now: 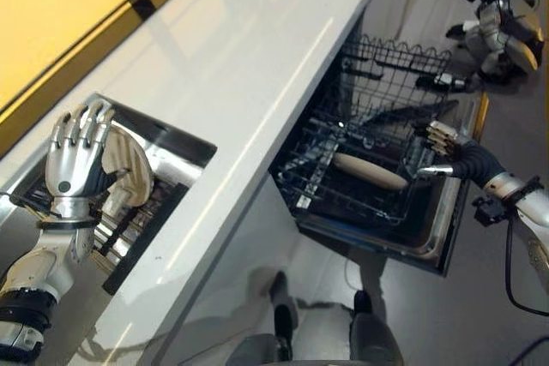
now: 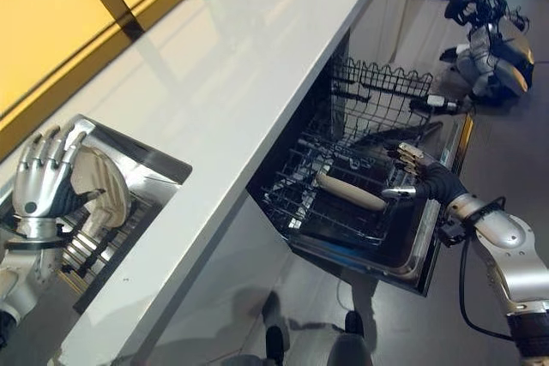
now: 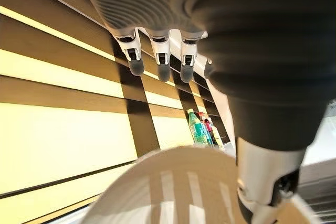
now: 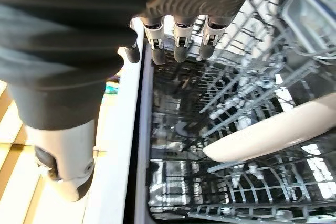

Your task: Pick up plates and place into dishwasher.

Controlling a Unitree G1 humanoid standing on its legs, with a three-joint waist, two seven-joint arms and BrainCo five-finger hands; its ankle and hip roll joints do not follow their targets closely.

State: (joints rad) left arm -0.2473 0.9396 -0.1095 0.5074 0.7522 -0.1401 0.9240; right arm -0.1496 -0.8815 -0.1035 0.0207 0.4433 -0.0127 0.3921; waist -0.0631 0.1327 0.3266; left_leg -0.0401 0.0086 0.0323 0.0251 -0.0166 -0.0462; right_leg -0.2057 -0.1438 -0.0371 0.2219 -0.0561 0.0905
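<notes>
The left hand, fingers straight and apart, stands just left of the upright cream round plate in the sink rack; the right hand hangs relaxed over the black wire dishwasher rack.

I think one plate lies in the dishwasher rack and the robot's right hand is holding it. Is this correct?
Not quite. One plate does lie in the dishwasher rack, but the right hand is open beside it, not holding it, as the right wrist view shows.
</notes>
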